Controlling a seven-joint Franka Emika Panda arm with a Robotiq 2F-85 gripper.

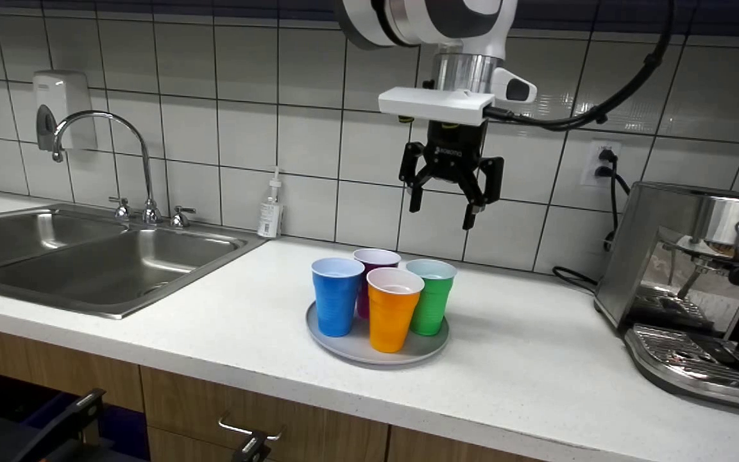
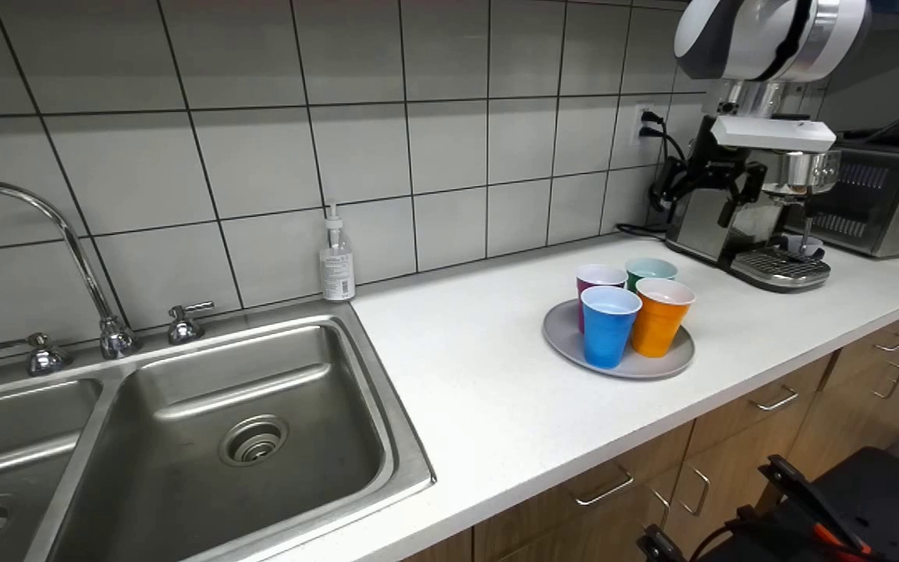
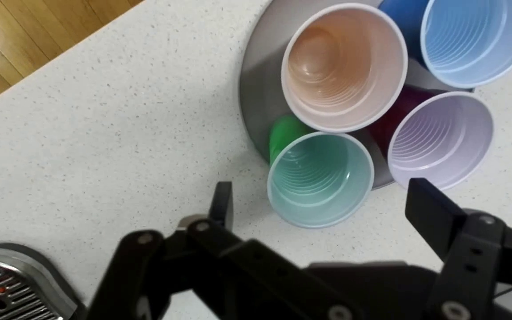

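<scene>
- Gripper (image 1: 442, 215): empty, fingers spread wide, higher than the gray plate (image 1: 350, 346).
- Green cup (image 3: 320, 178): upright on the plate's near side in the wrist view.
- Orange cup (image 3: 345, 66) and purple cup (image 3: 440, 140): farther along the plate.
- Blue cup (image 3: 467, 40): the plate's far side.

Open air is separating the fingers (image 1: 470, 215) fr. green cup (image 1: 435, 300) below, w/ orange cup (image 1: 394, 314) & purple cup (image 3: 443, 138) crowding it, coffee mach. (image 1: 680, 292) standing well aside.

"ROBOTIQ", probably, on black housing (image 1: 450, 153) above jaws; bottle label (image 2: 338, 276) too small to read.
</scene>
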